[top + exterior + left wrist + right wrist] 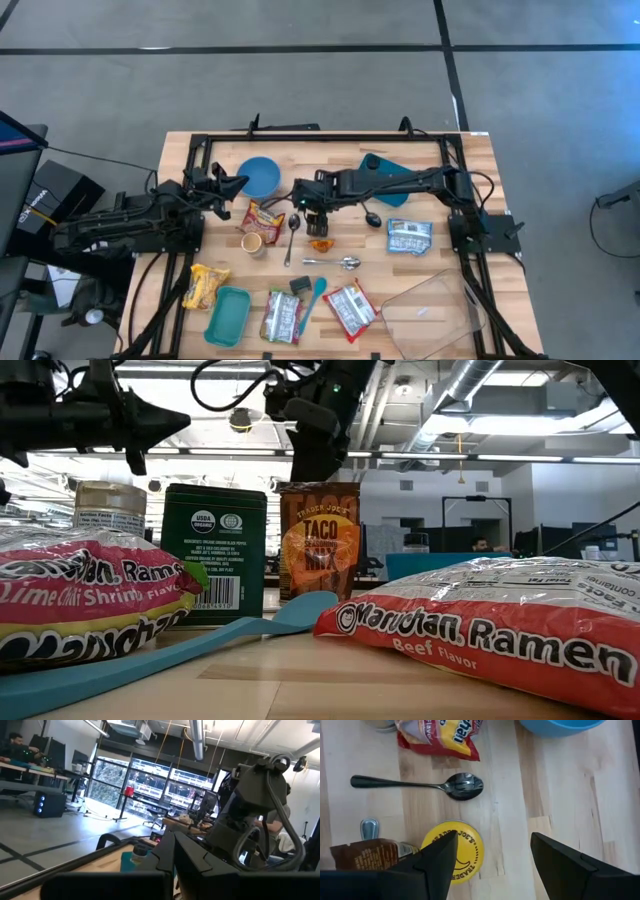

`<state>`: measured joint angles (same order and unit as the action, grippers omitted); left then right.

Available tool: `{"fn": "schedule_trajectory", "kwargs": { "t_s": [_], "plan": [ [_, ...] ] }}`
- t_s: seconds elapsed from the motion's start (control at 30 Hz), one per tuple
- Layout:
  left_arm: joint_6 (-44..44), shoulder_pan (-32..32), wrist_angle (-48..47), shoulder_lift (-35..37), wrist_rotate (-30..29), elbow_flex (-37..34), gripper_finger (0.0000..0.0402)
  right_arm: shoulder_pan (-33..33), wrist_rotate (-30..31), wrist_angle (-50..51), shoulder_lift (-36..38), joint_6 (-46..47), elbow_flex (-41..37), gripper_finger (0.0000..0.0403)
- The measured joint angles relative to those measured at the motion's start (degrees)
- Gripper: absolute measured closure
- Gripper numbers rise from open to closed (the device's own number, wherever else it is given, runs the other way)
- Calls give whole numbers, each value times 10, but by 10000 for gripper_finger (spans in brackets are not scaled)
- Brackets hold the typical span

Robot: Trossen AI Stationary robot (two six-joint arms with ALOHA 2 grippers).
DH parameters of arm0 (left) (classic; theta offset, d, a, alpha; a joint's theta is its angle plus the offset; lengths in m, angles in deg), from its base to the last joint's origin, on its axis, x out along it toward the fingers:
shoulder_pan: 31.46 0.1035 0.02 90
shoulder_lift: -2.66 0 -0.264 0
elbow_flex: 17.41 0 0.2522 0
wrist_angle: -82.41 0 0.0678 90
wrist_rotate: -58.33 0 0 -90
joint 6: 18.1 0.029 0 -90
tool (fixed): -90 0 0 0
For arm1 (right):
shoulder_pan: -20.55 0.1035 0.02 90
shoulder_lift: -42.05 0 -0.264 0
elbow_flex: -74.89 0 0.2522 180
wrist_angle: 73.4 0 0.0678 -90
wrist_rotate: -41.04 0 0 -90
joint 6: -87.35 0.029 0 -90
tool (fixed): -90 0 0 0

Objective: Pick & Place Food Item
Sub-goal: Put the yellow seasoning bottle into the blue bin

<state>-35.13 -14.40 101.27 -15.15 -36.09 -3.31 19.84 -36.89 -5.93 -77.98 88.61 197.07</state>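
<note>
taco seasoning packet (319,540) stands upright on the wooden table (440,200) near its middle, and in the right wrist view its brown top edge (365,854) shows just beside a yellow trader joe's lid (454,851). the right arm reaches from the table's right side across to the middle, and the right gripper (316,214) hangs above the packet with its fingers (555,852) spread wide and nothing between them. the left arm lies along the table's left edge; the left gripper (222,190) points toward the blue bowl (260,177), and i cannot tell how its jaws stand. two maruchan ramen packs (500,625) lie at the near edge in the low view, with a blue spatula (200,645) between them. a green box (214,555) stands beside the packet, and what seems to be a jar (110,506) shows behind it. a dark spoon (420,784) lies near the lid, apart from it.
</note>
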Motion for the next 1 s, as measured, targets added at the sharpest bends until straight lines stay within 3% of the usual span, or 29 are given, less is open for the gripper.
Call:
{"fn": "schedule_trajectory", "kwargs": {
  "t_s": [0.23, 0.7, 1.0],
  "plan": [
    [1, 0, -9, 0, 3, 0, 399, -8, -3, 2, 0, -2, 0, 157],
    [2, 0, -9, 0, 3, 0, 399, -31, -94, 17, -1, 31, 0, 157],
    [2, 0, -8, 0, 2, 0, 399, -19, -103, 14, -11, 34, 0, 157]
  ]
}}
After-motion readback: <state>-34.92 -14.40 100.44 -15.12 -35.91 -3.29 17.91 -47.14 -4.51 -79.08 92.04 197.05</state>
